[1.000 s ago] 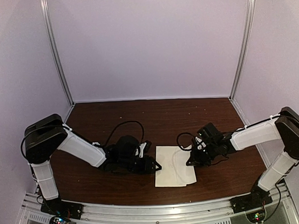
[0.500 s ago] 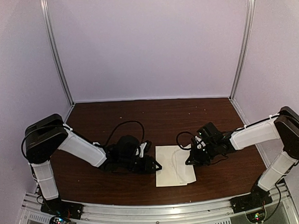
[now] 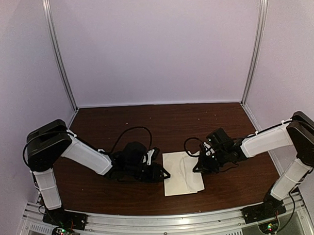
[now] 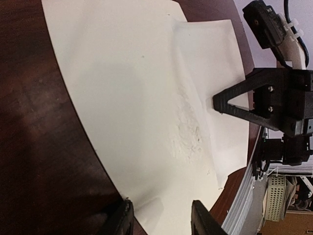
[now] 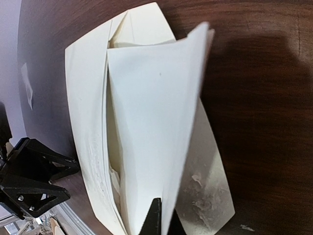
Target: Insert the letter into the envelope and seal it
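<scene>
The cream envelope (image 3: pixel 177 178) lies flat on the table between my arms. It fills the left wrist view (image 4: pixel 122 98). My left gripper (image 3: pixel 164 174) is open, and its fingers straddle the envelope's left edge (image 4: pixel 161 220). My right gripper (image 3: pixel 196 167) is shut on the edge of the whiter letter sheet (image 5: pixel 151 122) (image 5: pixel 164 223). The sheet is lifted and arches over the envelope's open flap. Its far part runs in at the envelope's opening. The flap (image 5: pixel 208 186), with a rough worn patch, lies open on the table on the right. In the left wrist view the letter (image 4: pixel 210 63) reaches to the right gripper (image 4: pixel 220 104).
The table is dark brown wood (image 3: pixel 162 122) with pale walls around it. A metal rail (image 3: pixel 160 220) runs along the near edge. Black cables (image 3: pixel 129 131) loop above the left wrist and beside the right wrist (image 3: pixel 189 144).
My right gripper has moved slightly left with the letter, pushing it further into the envelope. The left gripper has stayed in place.
</scene>
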Tool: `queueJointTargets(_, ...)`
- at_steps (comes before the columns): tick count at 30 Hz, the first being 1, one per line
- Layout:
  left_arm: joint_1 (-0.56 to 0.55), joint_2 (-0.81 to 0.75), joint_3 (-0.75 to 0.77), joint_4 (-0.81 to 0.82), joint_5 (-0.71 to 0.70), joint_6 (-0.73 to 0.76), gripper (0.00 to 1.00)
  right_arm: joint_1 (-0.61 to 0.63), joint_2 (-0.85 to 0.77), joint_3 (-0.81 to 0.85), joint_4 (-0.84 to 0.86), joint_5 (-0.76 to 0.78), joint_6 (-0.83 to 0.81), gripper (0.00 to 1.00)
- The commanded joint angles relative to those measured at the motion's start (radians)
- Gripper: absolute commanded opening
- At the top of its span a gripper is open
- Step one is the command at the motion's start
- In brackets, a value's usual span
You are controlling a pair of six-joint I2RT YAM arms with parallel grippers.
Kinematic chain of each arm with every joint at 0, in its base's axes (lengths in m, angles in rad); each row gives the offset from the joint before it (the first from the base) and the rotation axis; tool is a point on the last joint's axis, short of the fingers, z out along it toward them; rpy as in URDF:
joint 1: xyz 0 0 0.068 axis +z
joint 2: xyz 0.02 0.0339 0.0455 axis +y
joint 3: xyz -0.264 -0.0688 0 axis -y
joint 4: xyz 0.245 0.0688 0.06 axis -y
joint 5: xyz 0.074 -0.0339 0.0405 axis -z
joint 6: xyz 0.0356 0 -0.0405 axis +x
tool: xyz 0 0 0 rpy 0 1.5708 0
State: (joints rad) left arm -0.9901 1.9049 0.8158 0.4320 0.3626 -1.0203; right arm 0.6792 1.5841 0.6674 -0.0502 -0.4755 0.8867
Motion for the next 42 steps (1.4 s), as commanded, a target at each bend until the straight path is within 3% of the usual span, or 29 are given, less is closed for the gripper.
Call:
queueJointTargets(1,-0.007,0.024,0.027,0.025,0.012,0.003,0.41,0.025,0.013,0.025,0.047,-0.051,0.003,0.00)
queueJointTargets(35,-0.007,0.021,0.047,0.036,0.003,0.006,0.41,0.096,0.106,0.115,0.096,-0.094,-0.006,0.00)
queueJointTargets(42,-0.007,-0.035,0.030,-0.021,-0.082,0.041,0.45,0.098,0.056,0.115,0.057,-0.025,-0.010,0.00)
